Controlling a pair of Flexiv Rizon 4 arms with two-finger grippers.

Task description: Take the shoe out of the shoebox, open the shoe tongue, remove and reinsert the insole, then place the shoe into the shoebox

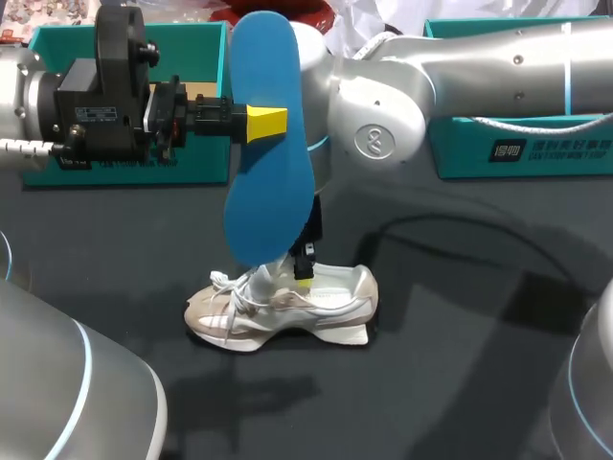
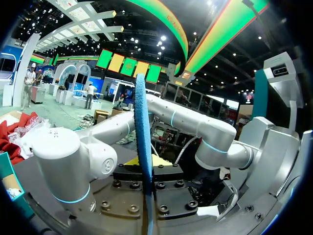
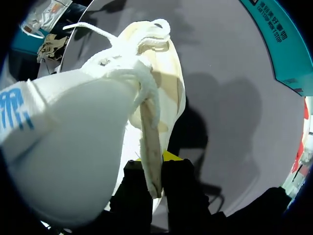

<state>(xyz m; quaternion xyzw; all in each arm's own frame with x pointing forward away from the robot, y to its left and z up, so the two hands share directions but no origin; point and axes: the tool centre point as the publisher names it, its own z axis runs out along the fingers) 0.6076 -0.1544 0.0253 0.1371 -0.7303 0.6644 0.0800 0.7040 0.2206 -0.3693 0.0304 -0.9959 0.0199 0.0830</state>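
The shoe (image 1: pixel 278 309) is stood on its sole on the dark table (image 1: pixel 460 364), toe turned toward the left arm's side, laces loose. It is outside both boxes.

The right gripper (image 1: pixel 305 268) is set down at the shoe's opening. In the right wrist view the right gripper (image 3: pixel 154 167) is seen closed narrowly on a pale strip of the shoe's (image 3: pixel 73 147) upper, with one finger on each face.

Above the shoe, the blue insole (image 1: pixel 273 172) is held upright, its lower end well clear of the shoe's opening. The left gripper (image 1: pixel 278 123) is clamped across the insole's two flat faces. In the left wrist view the insole (image 2: pixel 142 122) is presented edge-on between the closed fingers.

Farthest back, the first shoebox (image 1: pixel 196 57) is located behind the left arm and the second shoebox (image 1: pixel 536 144) under the right arm, both teal.
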